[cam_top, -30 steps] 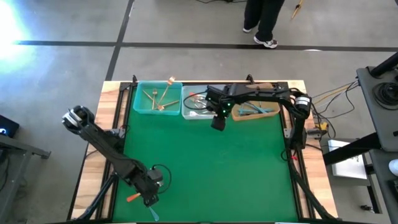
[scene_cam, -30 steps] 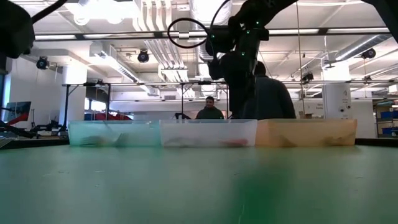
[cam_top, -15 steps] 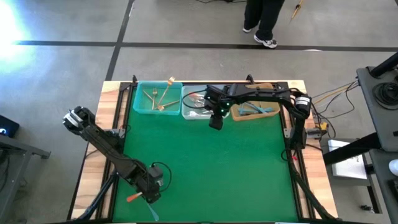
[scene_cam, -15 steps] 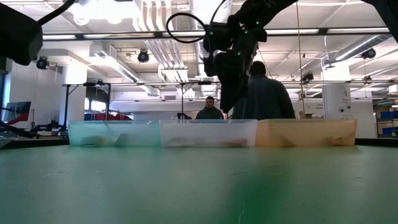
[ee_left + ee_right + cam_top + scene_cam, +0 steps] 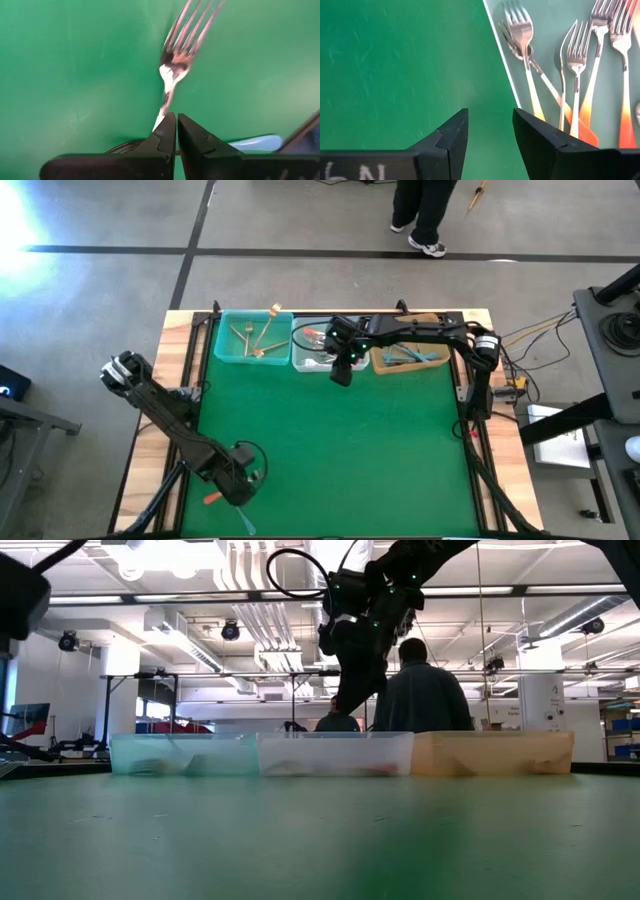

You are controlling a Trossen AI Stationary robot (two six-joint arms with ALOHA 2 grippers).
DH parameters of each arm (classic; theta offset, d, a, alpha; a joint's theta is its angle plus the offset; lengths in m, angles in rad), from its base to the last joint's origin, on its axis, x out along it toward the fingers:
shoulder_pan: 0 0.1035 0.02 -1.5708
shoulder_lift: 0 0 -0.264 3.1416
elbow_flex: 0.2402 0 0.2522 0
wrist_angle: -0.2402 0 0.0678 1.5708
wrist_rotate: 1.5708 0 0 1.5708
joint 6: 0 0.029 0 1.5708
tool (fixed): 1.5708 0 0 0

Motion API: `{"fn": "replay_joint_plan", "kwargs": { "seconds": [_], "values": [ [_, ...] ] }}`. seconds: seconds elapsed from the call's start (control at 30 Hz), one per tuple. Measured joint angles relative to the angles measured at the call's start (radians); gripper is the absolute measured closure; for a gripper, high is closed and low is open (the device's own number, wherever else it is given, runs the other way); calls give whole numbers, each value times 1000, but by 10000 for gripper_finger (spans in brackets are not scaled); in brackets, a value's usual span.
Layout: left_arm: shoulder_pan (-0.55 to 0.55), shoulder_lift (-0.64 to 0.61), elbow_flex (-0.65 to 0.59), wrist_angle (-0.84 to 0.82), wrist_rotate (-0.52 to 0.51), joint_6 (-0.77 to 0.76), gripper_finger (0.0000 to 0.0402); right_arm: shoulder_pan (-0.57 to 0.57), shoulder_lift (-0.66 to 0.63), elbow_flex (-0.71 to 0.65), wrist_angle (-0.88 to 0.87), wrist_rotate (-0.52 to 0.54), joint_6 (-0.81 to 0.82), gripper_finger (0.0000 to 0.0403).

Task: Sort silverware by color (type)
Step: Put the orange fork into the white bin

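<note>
Green table (image 5: 340,450), near edge: left gripper (image 5: 176,131) hangs shut and empty above a silver fork (image 5: 176,65), tines lying on the mat, orange and blue handles (image 5: 213,498) beside it. Far edge: right gripper (image 5: 490,125) hangs spread, nothing held, by the middle bin (image 5: 312,362) of orange-handled forks (image 5: 576,75); gold forks (image 5: 255,338) left bin.
</note>
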Motion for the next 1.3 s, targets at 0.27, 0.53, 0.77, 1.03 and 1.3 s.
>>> {"fn": "replay_joint_plan", "kwargs": {
  "seconds": [0.27, 0.53, 0.77, 1.03, 1.3],
  "values": [
    [-18, 1, 17, 4, -66, -5, 397, 0, 0, 0, 8, 0, 0, 250],
    [-39, 3, 17, 28, -114, -68, 312, 0, 0, 0, 8, 0, 0, 256],
    [-43, 79, 17, 55, -62, -67, 263, 0, 0, 0, 20, 0, 0, 258],
    [-43, 169, 34, 31, 21, -39, 268, 0, 0, 0, 24, 0, 0, 257],
    [-45, 181, 37, 12, 5, -10, 324, 0, 0, 0, 27, 0, 0, 264]
  ]
}}
